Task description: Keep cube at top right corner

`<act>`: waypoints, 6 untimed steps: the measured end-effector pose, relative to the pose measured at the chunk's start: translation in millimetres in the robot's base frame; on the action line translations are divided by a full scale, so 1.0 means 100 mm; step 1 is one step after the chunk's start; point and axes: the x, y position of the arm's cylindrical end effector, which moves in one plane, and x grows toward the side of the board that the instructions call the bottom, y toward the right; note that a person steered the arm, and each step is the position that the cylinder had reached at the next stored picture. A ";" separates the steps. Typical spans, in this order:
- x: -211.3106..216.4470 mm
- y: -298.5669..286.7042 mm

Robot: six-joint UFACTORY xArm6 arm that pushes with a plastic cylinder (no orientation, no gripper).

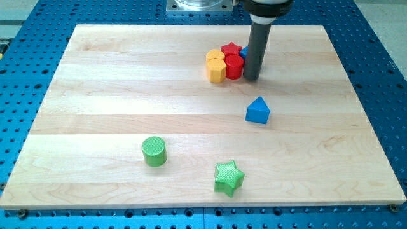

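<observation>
My rod comes down from the view's top, and my tip (252, 79) rests on the board just right of a tight cluster of blocks. The cluster holds a red star (231, 49), a red cylinder (234, 66), a yellow block (216, 58) and a second yellow block (217, 71). A blue block (244, 53), mostly hidden behind the rod, shows as a sliver between the red star and the rod; its shape cannot be made out. The tip touches or nearly touches the red cylinder.
A blue triangular block (257, 110) lies below the tip. A green cylinder (154, 151) and a green star (229, 177) lie near the view's bottom. The wooden board (95, 95) sits on a blue perforated table (381, 76).
</observation>
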 end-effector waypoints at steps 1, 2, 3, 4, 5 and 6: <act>-0.33 0.07; -0.36 -0.15; -0.44 -0.55; -0.64 -0.33; -0.66 0.34; -0.46 0.35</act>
